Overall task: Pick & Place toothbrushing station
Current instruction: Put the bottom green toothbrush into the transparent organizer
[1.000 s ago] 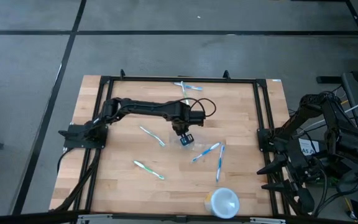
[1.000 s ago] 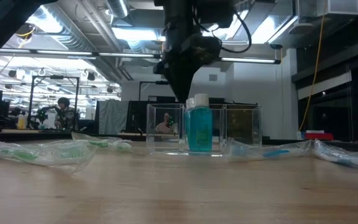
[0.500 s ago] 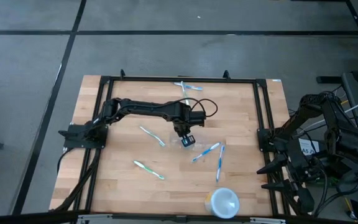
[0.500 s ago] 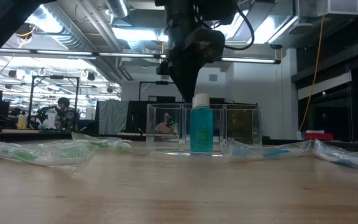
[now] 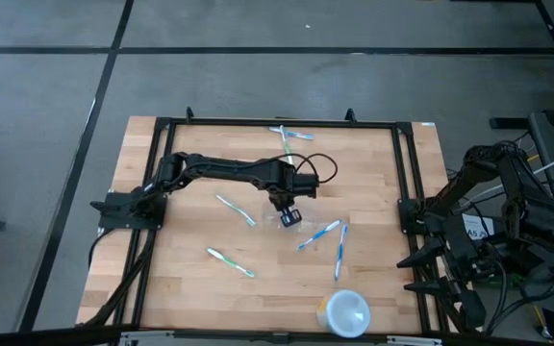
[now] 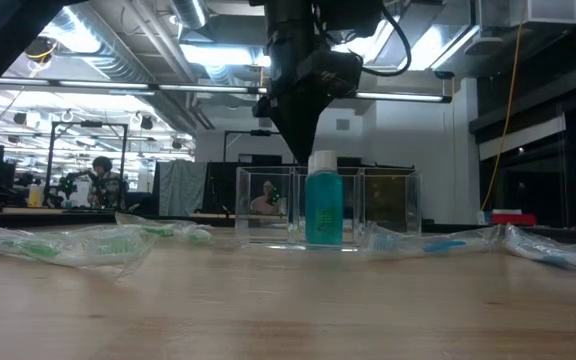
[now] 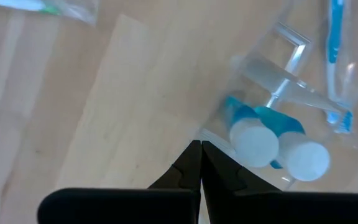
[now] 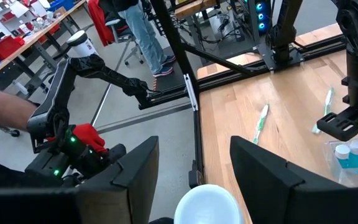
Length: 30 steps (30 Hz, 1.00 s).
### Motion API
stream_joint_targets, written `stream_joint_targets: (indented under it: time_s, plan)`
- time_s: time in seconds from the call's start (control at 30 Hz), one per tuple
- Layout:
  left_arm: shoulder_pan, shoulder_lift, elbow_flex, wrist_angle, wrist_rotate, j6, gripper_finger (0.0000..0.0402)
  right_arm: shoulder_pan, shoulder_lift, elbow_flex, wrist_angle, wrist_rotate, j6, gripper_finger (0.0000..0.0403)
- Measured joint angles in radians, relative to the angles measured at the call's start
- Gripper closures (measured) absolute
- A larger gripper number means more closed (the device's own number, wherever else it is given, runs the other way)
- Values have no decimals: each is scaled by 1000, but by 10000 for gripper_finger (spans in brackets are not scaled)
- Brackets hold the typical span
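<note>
Centrally on the desk, the toothbrushing station, with two blue bottles inside, is overhung by the left claw, fingers pressed closed on nothing; the right claw is parked open beyond the desk edge.

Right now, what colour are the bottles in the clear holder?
Teal-blue bottles with white caps, standing in the clear holder; the low view shows it best.

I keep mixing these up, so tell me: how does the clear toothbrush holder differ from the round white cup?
The holder is clear and boxy with compartments; the cup is round, opaque white, pale blue inside. The holder carries two blue white-capped bottles; the cup looks empty. The holder sits mid-table below the left hand; the cup is near the table's edge. Both stand upright.
</note>
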Motion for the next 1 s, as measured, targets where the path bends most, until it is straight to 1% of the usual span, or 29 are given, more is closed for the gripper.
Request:
stream_joint_targets:
  time_s: [0.17, 0.23, 0.33, 0.37, 0.4, 0.5, 0.6, 0.67, 0.77, 0.83, 0.93, 1.0]
  plan:
    - [11, -27, 0, -23, -110, 38, 400, 0, 0, 0, 0, 8, 0, 202]
    - [31, -59, 3, -121, -166, 39, 401, 0, 0, 0, 0, 8, 6, 202]
    - [66, -103, 3, -347, -233, 32, 399, 0, 0, 0, 1, 8, 19, 202]
    - [75, -121, -7, -394, -241, 30, 399, 0, 0, 0, 1, 8, 19, 202]
    - [82, -145, -26, -389, -227, 33, 399, 0, 0, 0, 1, 8, 19, 202]
    - [75, -256, -144, -322, -110, 42, 400, 0, 0, 0, 1, 8, 19, 202]
    - [37, -367, -309, -243, -31, 54, 396, 0, 1, 0, 1, 8, 18, 202]
    - [3, -440, -418, -191, 15, 72, 386, 0, 1, 0, 2, 8, 15, 202]
    - [-50, -540, -550, -120, 83, 74, 356, 0, 2, 0, 1, 20, -1, 202]
    - [-85, -586, -620, -74, 123, 43, 332, 0, 2, 0, -1, 31, -8, 202]
    - [-153, -644, -696, 14, 136, -18, 297, 0, 1, 0, -4, 52, -8, 202]
    - [-215, -668, -738, 107, 146, -24, 278, 0, -2, 0, -5, 75, -10, 201]
